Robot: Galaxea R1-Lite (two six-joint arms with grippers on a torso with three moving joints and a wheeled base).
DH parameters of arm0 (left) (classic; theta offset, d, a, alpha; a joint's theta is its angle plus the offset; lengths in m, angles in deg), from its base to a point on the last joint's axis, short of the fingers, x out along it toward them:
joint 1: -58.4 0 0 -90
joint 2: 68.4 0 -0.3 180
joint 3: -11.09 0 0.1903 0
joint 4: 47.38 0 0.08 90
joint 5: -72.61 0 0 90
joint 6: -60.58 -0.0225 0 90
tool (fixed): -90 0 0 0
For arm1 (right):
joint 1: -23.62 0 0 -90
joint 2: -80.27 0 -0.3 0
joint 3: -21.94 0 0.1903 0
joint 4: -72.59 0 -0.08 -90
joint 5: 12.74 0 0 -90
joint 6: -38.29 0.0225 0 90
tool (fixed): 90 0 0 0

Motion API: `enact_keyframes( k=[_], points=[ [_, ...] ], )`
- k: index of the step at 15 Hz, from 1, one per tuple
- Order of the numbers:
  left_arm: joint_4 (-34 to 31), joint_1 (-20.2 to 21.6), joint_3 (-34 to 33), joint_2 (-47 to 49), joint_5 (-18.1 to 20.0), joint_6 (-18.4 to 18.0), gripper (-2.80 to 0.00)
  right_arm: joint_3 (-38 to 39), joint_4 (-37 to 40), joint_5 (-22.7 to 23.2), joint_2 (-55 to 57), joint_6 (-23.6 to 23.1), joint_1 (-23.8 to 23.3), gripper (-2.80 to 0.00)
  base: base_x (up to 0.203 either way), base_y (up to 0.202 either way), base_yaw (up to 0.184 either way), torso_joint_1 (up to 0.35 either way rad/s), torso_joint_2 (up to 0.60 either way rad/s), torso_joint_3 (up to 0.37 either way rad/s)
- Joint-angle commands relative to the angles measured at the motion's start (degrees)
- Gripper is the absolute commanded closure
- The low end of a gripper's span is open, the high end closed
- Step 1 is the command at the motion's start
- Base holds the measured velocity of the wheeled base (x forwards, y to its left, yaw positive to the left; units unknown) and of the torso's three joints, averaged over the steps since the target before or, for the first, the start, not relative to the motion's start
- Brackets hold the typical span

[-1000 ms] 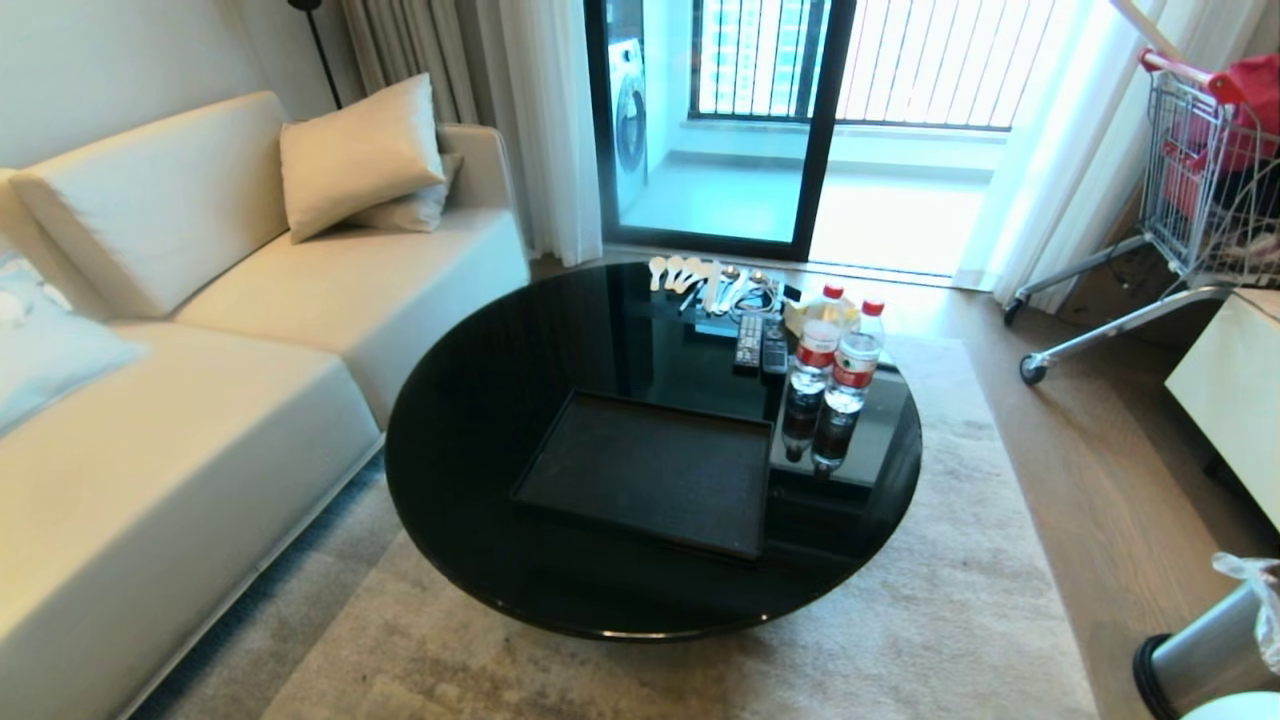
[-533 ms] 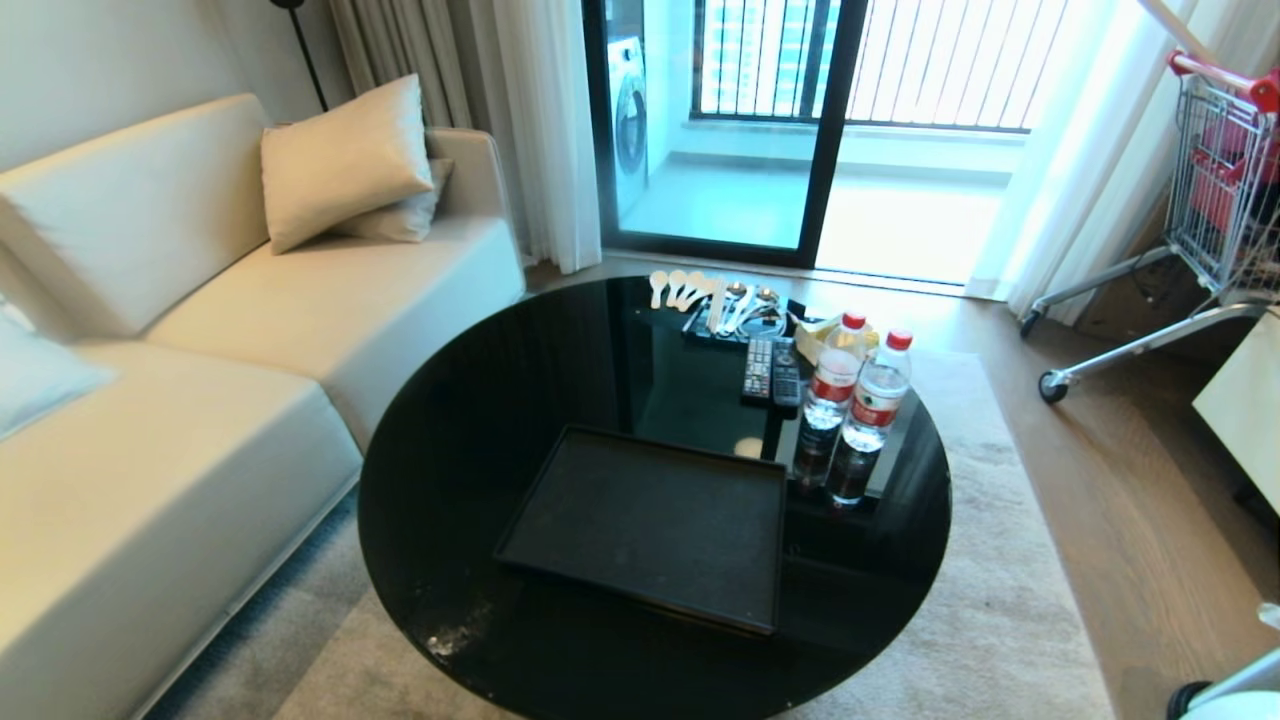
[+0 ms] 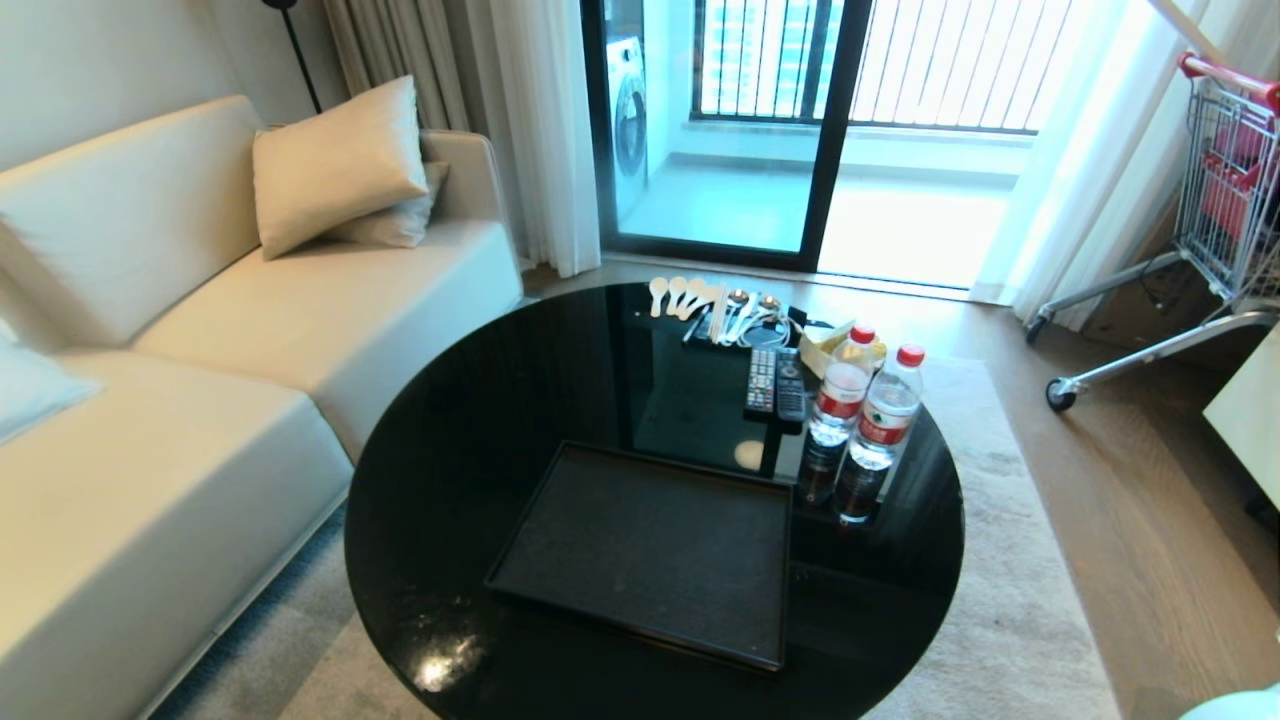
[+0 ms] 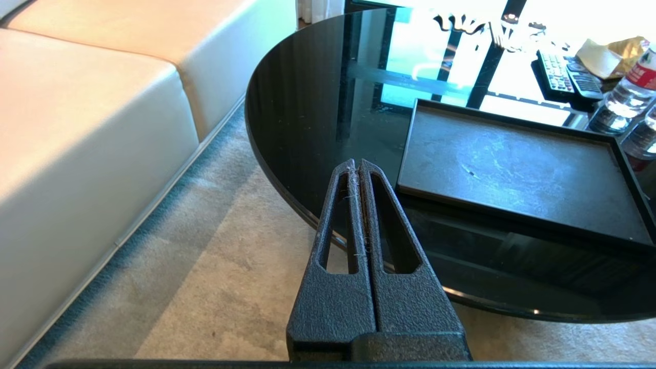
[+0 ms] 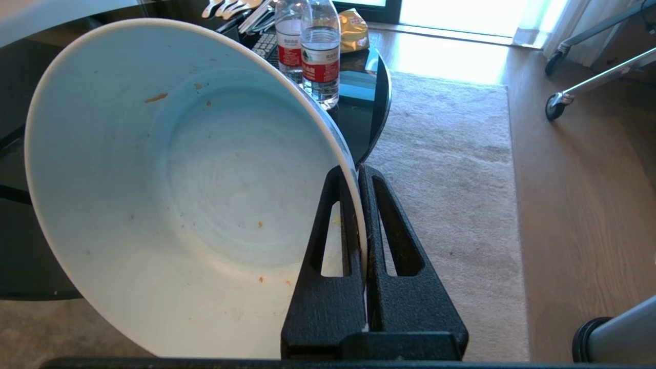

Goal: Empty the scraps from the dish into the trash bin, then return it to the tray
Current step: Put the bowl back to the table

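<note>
A round glossy black table (image 3: 480,420) stands beside a cream sofa (image 3: 180,400), carrying one flat black tray (image 3: 650,550), two water bottles (image 3: 865,420) with red caps, two remote controls (image 3: 775,382) side by side, and a row of pale spoons (image 3: 690,295) at its far edge. The tray lies empty on the side of the table nearest the camera. Three cushions (image 3: 340,165) sit on the sofa, and one shopping cart (image 3: 1200,230) stands by the curtain. The dish (image 5: 179,189), a single deep white bowl, is off the table, clamped by its rim in the right gripper (image 5: 361,177), tilted on edge beside the table over the rug (image 5: 451,205). Its glossy inside is nearly clean, bearing only a few small orange and yellow specks. The trash bin (image 5: 615,333) shows only as a metal edge with a black base ring at the right wrist view's corner. The left gripper (image 4: 357,166) hangs above the table's near edge, fingers pressed together, holding nothing.
</note>
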Motion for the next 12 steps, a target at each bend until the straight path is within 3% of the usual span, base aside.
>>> enact_keyframes(
  k=[1, 3, 6, 12],
  points=[
    [0.03, 0.0, 0.0, -0.02, -0.02, 0.03, 0.0, -0.05, -0.06, 0.03, 0.07, -0.11, 0.0, 0.0, 0.0, 0.0, 0.0, 0.0, 0.0, 0.0],
    [0.03, 0.0, 0.0, -0.02, -0.02, 0.03, 0.0, -0.5, -0.04, 0.45, 0.07, -2.07, 0.02, 0.0, 0.0, 0.0, 0.0, 0.0, 0.0, 0.0],
    [0.03, 0.0, 0.0, -0.02, -0.02, 0.03, 0.0, -5.35, 1.15, 4.95, 3.63, -4.21, 0.08, 0.0, 0.0, 0.0, 0.0, 0.0, 0.0, 0.0],
    [0.03, 0.0, 0.0, -0.02, -0.02, 0.03, 0.0, -20.71, -1.33, 8.63, 31.92, -8.79, 0.48, 0.0, 0.0, 0.0, 0.0, 0.0, 0.0, 0.0]
  ],
)
